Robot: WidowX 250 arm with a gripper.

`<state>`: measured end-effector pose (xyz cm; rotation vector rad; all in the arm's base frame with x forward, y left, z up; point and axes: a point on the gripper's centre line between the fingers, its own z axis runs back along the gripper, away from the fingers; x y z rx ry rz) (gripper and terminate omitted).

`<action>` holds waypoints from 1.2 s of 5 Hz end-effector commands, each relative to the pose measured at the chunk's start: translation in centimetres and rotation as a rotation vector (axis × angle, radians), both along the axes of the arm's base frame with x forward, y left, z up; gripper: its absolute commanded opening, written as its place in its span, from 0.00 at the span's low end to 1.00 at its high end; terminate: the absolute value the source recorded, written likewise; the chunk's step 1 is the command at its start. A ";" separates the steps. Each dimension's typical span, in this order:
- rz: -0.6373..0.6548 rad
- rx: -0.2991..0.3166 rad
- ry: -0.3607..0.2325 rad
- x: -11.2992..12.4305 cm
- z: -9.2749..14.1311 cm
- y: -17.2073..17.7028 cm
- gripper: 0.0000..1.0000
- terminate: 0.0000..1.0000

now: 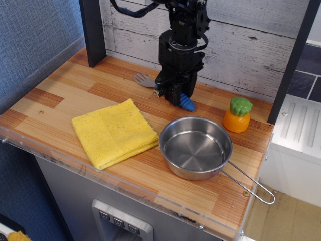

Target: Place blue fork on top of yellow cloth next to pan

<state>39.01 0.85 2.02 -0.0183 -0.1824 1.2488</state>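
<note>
The blue fork lies at the back of the wooden counter; its grey tined head (144, 79) sticks out to the left and the end of its ribbed blue handle (187, 104) to the right. My black gripper (172, 95) stands over the fork's middle with its fingers closed around the handle. The folded yellow cloth (114, 132) lies at the front left. The shiny steel pan (195, 147) sits right of the cloth, its wire loop handle (249, 186) pointing to the front right.
A small orange toy with a green top (237, 115) stands behind the pan on the right. A dark post (93, 31) rises at the back left and a plank wall (241, 40) runs behind. The counter's clear front edge (125, 188) is near the cloth.
</note>
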 end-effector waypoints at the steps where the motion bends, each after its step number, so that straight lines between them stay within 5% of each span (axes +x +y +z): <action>1: -0.013 -0.003 -0.125 -0.5 6.0 0.4 0.00 0.00; 4: -0.069 -0.039 -0.145 -4.7 9.5 4.1 0.00 0.00; 6: -0.110 -0.027 -0.061 -8.8 8.9 7.4 0.00 0.00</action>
